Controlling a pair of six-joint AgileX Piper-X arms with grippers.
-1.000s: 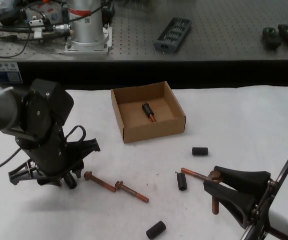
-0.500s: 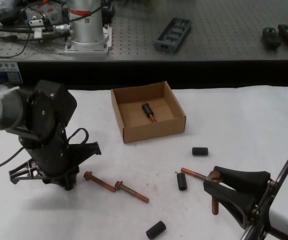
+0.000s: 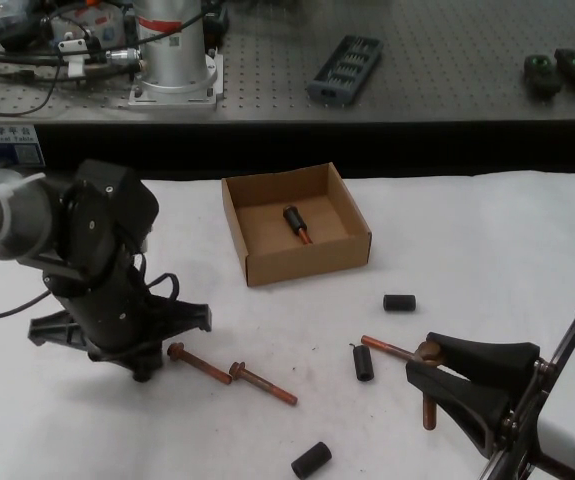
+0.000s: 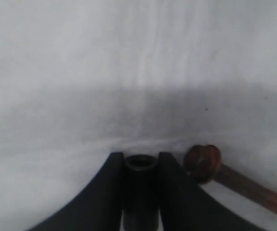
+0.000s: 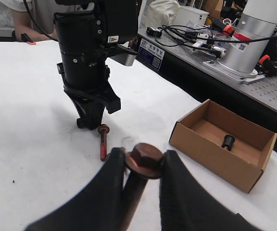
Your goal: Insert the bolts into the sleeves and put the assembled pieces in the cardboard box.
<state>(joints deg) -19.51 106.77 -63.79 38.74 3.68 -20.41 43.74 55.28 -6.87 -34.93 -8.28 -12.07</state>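
Note:
My left gripper (image 3: 142,371) points down at the white cloth, shut on a black sleeve (image 4: 140,166) lying flat. A copper bolt (image 4: 203,162) lies just beside it, and a second loose bolt (image 3: 262,384) lies to its right. My right gripper (image 3: 429,356) at the front right is shut on another copper bolt (image 5: 143,160), gripped just below its hex head. The cardboard box (image 3: 307,265) stands at the middle back with one assembled piece (image 3: 295,222) inside. Loose sleeves (image 3: 399,303) (image 3: 364,363) (image 3: 311,459) and a third bolt (image 3: 385,348) lie between the arms.
Behind the cloth runs a dark perforated bench with a metal post (image 3: 172,50), cables and a black ribbed block (image 3: 345,66). In the right wrist view the left arm (image 5: 90,62) stands across from me, and the box (image 5: 210,154) is off to the side.
The left arm has turned its wrist and shifted slightly right, its gripper staying down on the cloth by the bolt head. The right arm has kept still.

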